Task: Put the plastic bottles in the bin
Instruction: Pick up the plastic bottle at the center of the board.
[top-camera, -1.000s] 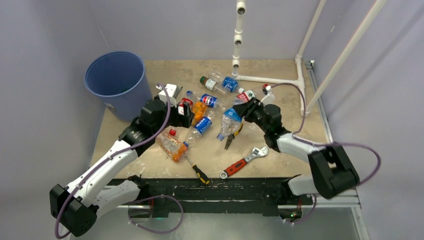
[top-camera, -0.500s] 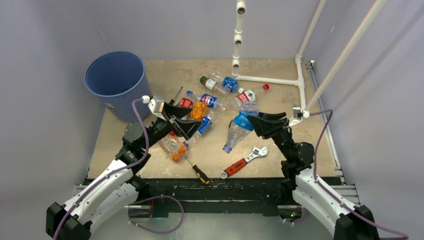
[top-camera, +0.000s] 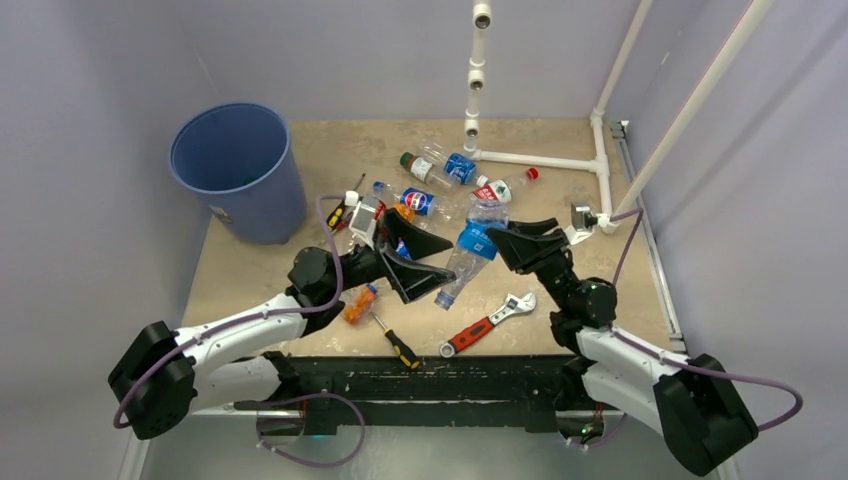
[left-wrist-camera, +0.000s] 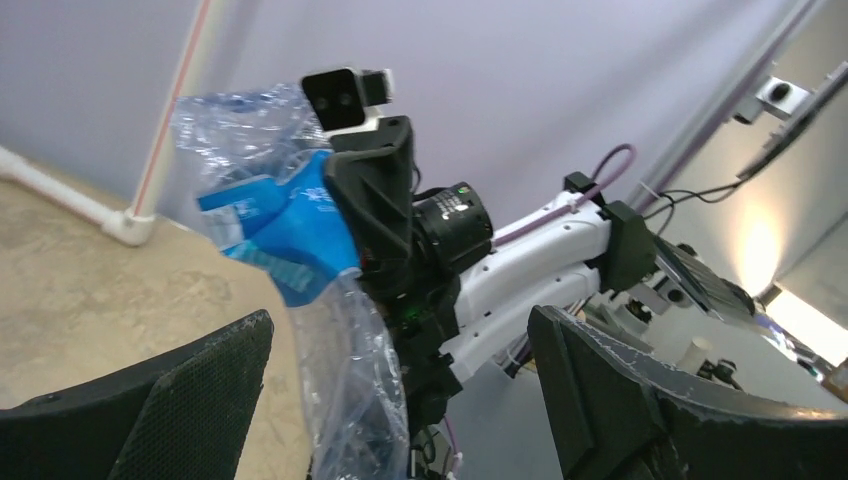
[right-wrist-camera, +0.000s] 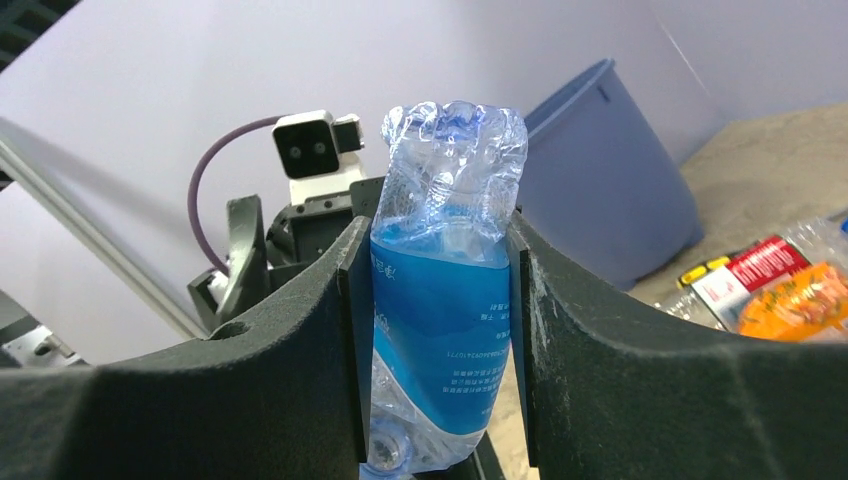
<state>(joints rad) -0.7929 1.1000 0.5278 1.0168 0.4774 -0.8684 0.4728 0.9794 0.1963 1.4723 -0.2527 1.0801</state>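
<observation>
Blue-labelled and crushed, a clear plastic bottle (top-camera: 468, 252) hangs neck-downward above the middle of the tan table (top-camera: 330, 150). It is pinched across its label by the black fingers of the right gripper (top-camera: 497, 242).

The left gripper (top-camera: 440, 262) faces it with jaws spread wide and nothing between them. The left wrist view shows one finger to either side of the bottle's lower half, neither seeming to touch it.

The round blue plastic bin (top-camera: 255, 200) stands at the far left corner, well apart from the held bottle and on the left arm's side, so a hand-over looks to be in preparation.

More plastic bottles (top-camera: 445, 165) lie scattered beyond the grippers. A red-handled wrench (top-camera: 487, 323) and a black-and-yellow screwdriver (top-camera: 397, 344) lie nearer the arm bases.

The risk lies in the exchange. The crumpled wall is thin and may fold or slide out as the left fingers close. If the right gripper lets go too soon, the bottle would fall among the tools. The two sets of fingers are also close enough that they could knock together.
</observation>
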